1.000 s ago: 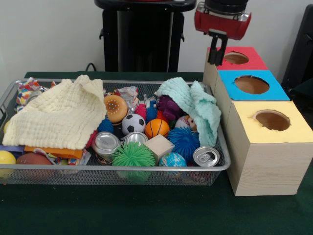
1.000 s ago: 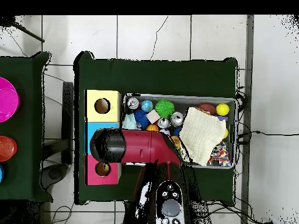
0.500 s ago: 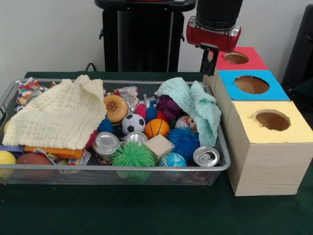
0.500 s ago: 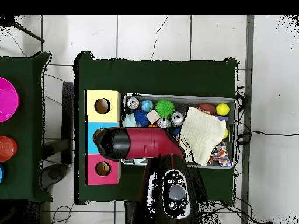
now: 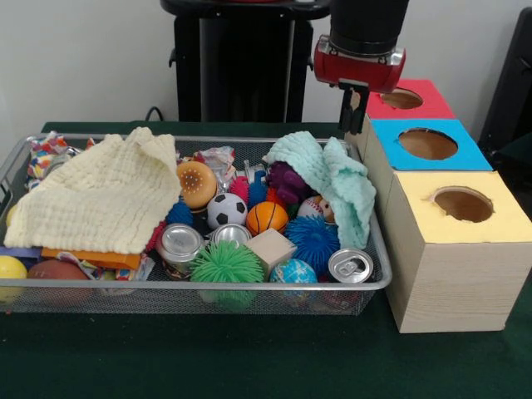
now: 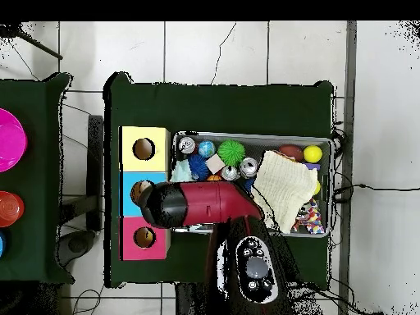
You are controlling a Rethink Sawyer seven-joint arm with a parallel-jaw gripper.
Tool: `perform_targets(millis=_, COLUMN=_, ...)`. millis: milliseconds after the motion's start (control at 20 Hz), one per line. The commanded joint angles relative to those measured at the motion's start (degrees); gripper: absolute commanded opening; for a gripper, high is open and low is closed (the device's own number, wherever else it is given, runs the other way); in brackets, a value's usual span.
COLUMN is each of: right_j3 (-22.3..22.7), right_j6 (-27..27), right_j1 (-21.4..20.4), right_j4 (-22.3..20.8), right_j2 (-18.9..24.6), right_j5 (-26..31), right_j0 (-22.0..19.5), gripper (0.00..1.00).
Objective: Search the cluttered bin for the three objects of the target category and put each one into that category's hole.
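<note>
**Red arm hangs by the boxes, bin full**

Red and black, the arm comes down at about 1 o'clock in the front view, and its gripper [image 5: 352,111] hangs just beside the far right corner of the wire bin [image 5: 249,288], in front of the red box [image 5: 407,99]. You see only dark fingers pointing down, close together; whether they are open or closed I cannot tell, and nothing visible is between them.

Three boxes stand in one row at 3 o'clock of the bin: the red box farthest, then the blue box [image 5: 426,144], then the yellow box [image 5: 462,208] nearest to the camera. Each one has a round hole on top.

Which category is the target, the pictures do not say. In the bin you find several balls: a soccer ball [image 5: 226,209], a small basketball [image 5: 267,217], a green spiky ball [image 5: 226,264], a blue spiky ball [image 5: 314,235] and a globe ball [image 5: 293,272]. Cans are there also (their silver tops face up): one can [image 5: 350,266] at the near right corner, another can [image 5: 179,245] near the middle front. A wooden cube [image 5: 270,247] lies between them.

A yellow cloth [image 5: 96,199] covers the left part of the bin, and a mint cloth [image 5: 332,183] lies over things on the right side.

In the overhead view the arm [image 6: 205,205] hides the blue box partly.
</note>
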Motion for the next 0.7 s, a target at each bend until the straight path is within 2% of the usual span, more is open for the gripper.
perform_targets(millis=50, right_j3=9.76, right_j6=-6.6, right_j1=-3.5, right_j4=-5.02, right_j2=5.99, right_j5=-6.22, right_j0=-4.59, gripper=0.0)
perform_targets(millis=300, right_j3=11.78, right_j6=-8.15, right_j1=-5.49, right_j4=-6.49, right_j2=7.58, right_j5=-4.82, right_j0=-7.7, gripper=0.0)
perform_targets(millis=450, right_j3=14.9, right_j6=-10.05, right_j1=-8.52, right_j4=-7.01, right_j2=9.57, right_j5=-5.02, right_j0=-10.99, gripper=0.0)
perform_targets(millis=550, right_j3=16.17, right_j6=-11.58, right_j1=-10.65, right_j4=-7.38, right_j2=10.49, right_j5=-3.18, right_j0=-12.86, gripper=0.0)
perform_targets(millis=700, right_j3=17.52, right_j6=-11.88, right_j1=-13.82, right_j4=-8.96, right_j2=10.65, right_j5=-2.6, right_j0=-13.88, gripper=0.0)
